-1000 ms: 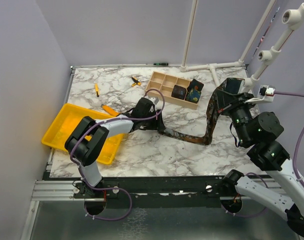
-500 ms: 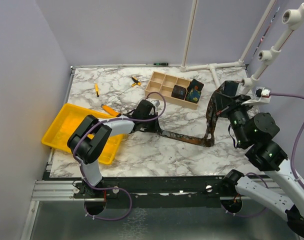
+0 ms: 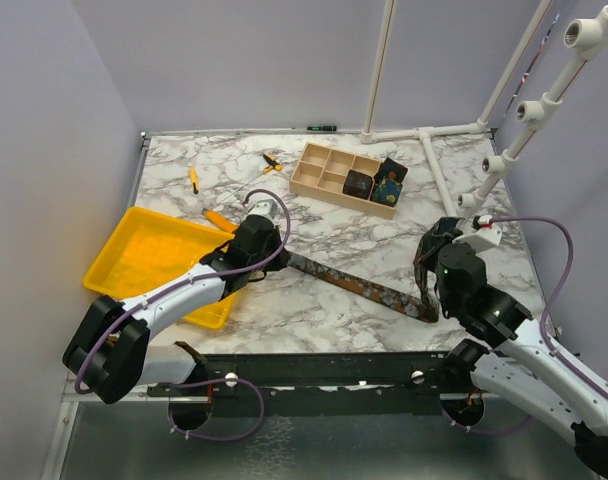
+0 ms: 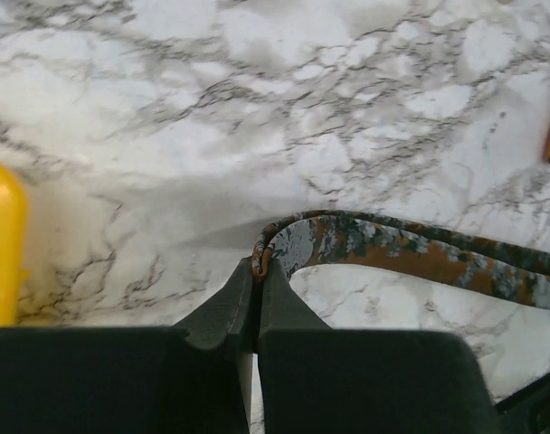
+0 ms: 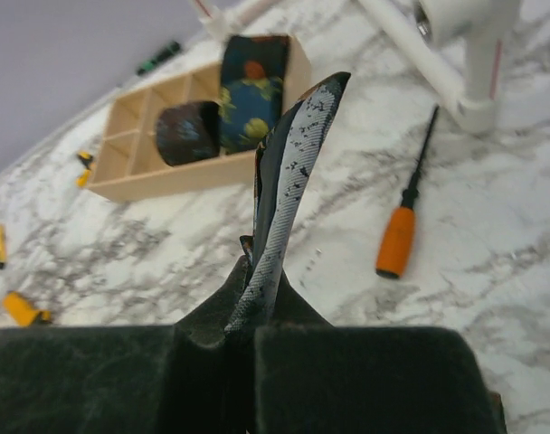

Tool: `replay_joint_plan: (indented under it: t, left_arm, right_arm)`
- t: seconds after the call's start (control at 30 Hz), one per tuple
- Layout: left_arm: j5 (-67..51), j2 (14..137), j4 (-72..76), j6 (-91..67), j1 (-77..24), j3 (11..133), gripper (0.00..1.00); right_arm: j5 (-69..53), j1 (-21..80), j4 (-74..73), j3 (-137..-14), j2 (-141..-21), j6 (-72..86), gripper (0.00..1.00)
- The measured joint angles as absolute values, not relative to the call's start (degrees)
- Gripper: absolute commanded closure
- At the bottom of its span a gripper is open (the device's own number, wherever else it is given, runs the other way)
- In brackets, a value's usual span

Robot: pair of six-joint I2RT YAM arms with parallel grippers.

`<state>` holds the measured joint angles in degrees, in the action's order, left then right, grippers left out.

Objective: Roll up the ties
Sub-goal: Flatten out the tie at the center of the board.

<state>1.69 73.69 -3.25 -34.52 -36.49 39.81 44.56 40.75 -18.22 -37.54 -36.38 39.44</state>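
— Where can a gripper pass on this table (image 3: 314,318)?
— There is bare marble along the near edge, and more between the stretched tie (image 3: 359,283) and the wooden box (image 3: 324,168).
— And the tie itself?
— It runs slantwise across the middle like a rope. The left gripper (image 4: 257,267) pinches one end low. The right gripper (image 5: 255,289) pinches the other, raised off the marble.
— What else stands in the way?
— The yellow tray (image 3: 144,255) takes up the left side, and the left arm crosses its near corner. White pipes (image 3: 439,175) lie at the far right, with an orange-handled screwdriver (image 5: 397,240) beside them. Yellow and orange tools (image 3: 194,180) dot the far left, and rolled ties (image 3: 389,182) stand in the box's right compartments
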Motion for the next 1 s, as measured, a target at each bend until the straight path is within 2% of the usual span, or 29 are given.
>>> replay_joint_plan:
  t: [0.23,0.53,0.77,1.0]
  left_arm:
    - [8.4,71.9,-4.9,-38.4,-36.5,33.6,1.0]
    - [11.7,66.2,-5.7,-41.0,-36.5,30.2,1.0]
    - [13.1,62.7,-5.6,-42.4,-36.5,28.3,1.0]
    - [15.9,57.7,-6.0,-43.2,-36.5,27.6,1.0]
  right_arm:
    - [45.5,37.0,-25.1,-29.6,-40.9,55.7,1.0]
    - [42.0,23.3,-29.3,-23.8,-39.0,66.9,1.0]
    - [36.1,8.6,-24.1,-26.3,-39.1,57.2,1.0]
    - [29.4,7.8,-13.8,-43.4,-38.3,43.9,1.0]
